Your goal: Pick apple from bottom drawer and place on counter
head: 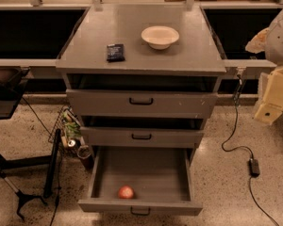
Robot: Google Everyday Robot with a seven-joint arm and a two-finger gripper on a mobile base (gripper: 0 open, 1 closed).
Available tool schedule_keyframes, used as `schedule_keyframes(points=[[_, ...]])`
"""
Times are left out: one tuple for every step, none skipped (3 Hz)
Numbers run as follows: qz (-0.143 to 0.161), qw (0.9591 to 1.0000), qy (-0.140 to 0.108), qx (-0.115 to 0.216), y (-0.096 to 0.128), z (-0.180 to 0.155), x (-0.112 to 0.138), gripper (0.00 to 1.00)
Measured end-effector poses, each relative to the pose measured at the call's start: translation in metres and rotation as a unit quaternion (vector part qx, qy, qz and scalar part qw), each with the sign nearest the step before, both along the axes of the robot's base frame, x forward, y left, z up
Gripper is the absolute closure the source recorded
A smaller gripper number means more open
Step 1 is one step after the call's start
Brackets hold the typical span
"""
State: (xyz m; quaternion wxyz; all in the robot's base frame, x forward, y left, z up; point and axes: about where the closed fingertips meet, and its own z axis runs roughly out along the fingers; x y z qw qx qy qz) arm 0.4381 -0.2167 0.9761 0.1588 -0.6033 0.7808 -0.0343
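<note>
The apple point(126, 192), small and red-orange, lies in the front left part of the bottom drawer point(179, 173), which is pulled wide open with its black handle at the front. The grey counter point(132, 32) tops the cabinet above the three drawers. My gripper point(270, 111) is a pale cream shape at the right edge of the view, to the right of the cabinet at the level of the top drawer, far from the apple and holding nothing I can see.
A cream bowl point(160, 36) and a small dark packet point(115, 52) sit on the counter. The two upper drawers point(141, 102) stick out slightly. Dark recessed bins point(33, 27) flank the cabinet. A wire basket point(68, 128), a black stand point(52, 166) and a cable point(240, 147) lie on the floor.
</note>
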Motion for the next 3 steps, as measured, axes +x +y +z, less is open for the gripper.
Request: schedule_keyframes(points=[[0.000,1.0000,0.000,0.000,0.000,0.000,0.000,0.00],[0.057,0.9983,0.012,-0.004,0.023,-0.021,0.024,0.00],[0.149,0.9875,0.050,-0.011,0.057,-0.059,0.060,0.00]])
